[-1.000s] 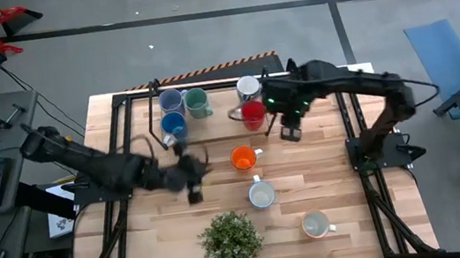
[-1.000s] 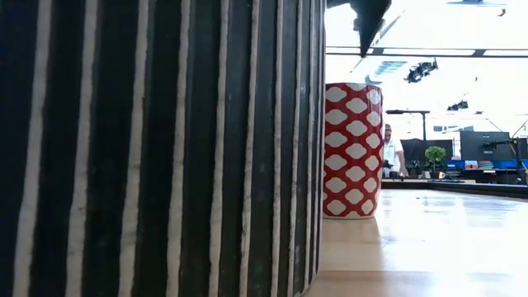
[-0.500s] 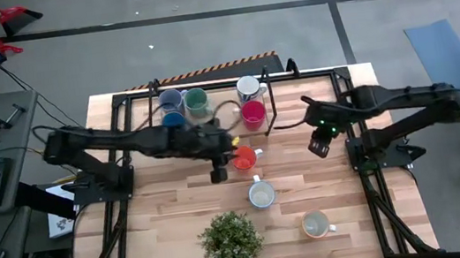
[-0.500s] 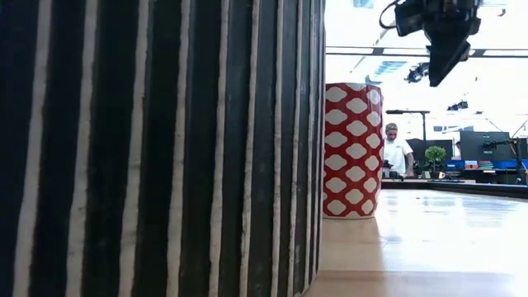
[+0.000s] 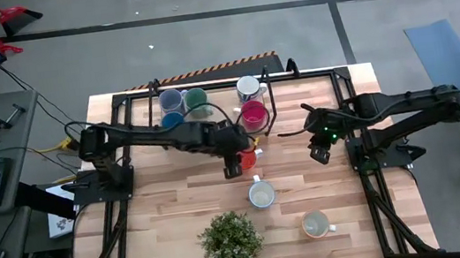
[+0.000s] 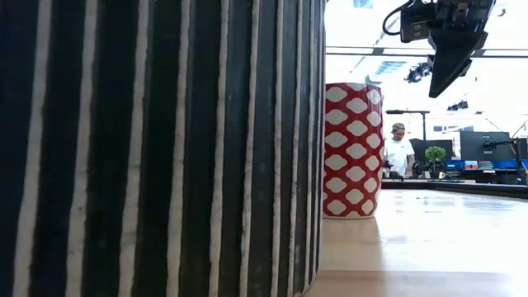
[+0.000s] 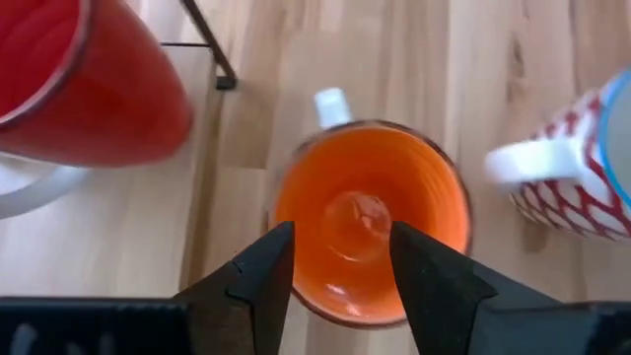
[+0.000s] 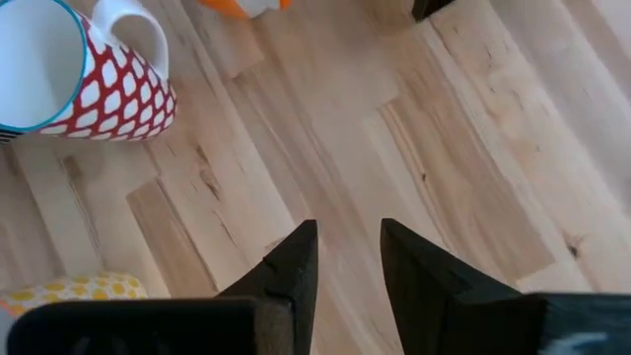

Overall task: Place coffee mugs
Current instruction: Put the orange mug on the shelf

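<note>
The left gripper point(image 7: 335, 261) hangs directly over the orange mug point(image 7: 370, 232) near the table's point(image 5: 326, 179) centre, fingers spread apart above its rim and gripping nothing, while the right gripper point(image 8: 345, 261) hovers over bare wood to the right, fingers parted and empty, near a red-and-white patterned mug point(image 8: 84, 74).

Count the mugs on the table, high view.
8. Three at the far left: two blue, one green. White and red far center. Orange under the left tool. Two white ones nearer.
</note>
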`<action>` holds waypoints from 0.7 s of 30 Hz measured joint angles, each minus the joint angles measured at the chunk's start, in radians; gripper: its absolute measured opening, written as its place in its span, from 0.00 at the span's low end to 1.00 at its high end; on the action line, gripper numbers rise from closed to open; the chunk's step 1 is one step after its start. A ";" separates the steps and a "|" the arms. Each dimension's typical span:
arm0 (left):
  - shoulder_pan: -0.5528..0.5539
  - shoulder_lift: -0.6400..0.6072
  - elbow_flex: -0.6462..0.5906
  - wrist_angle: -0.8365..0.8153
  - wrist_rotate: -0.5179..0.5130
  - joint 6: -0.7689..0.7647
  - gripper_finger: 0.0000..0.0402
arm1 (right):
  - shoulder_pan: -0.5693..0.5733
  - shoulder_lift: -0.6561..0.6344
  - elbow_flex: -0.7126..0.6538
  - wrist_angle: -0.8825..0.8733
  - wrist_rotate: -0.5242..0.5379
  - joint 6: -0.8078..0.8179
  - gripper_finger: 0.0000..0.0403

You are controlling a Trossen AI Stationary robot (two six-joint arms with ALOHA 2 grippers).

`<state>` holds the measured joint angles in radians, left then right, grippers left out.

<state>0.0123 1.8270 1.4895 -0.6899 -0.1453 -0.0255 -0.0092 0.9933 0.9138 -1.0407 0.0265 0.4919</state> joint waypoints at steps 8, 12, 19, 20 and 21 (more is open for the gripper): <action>0.032 0.040 -0.001 -0.007 -0.008 -0.025 0.39 | 0.000 0.000 0.000 0.005 0.008 -0.029 0.23; 0.039 0.063 -0.001 0.002 -0.044 -0.025 0.39 | 0.000 0.000 0.000 0.007 0.008 -0.029 0.23; 0.047 0.108 0.000 0.020 -0.052 -0.025 0.39 | 0.000 0.000 0.000 0.007 0.017 -0.029 0.23; 0.048 0.114 -0.001 0.010 -0.052 -0.026 0.39 | 0.000 0.000 0.000 0.007 0.020 -0.029 0.23; 0.049 0.118 -0.001 0.008 -0.052 -0.025 0.39 | 0.000 0.000 0.000 0.007 0.024 -0.029 0.23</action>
<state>0.0608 1.9455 1.4883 -0.6817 -0.1968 -0.0505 -0.0093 0.9932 0.9138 -1.0336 0.0501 0.4625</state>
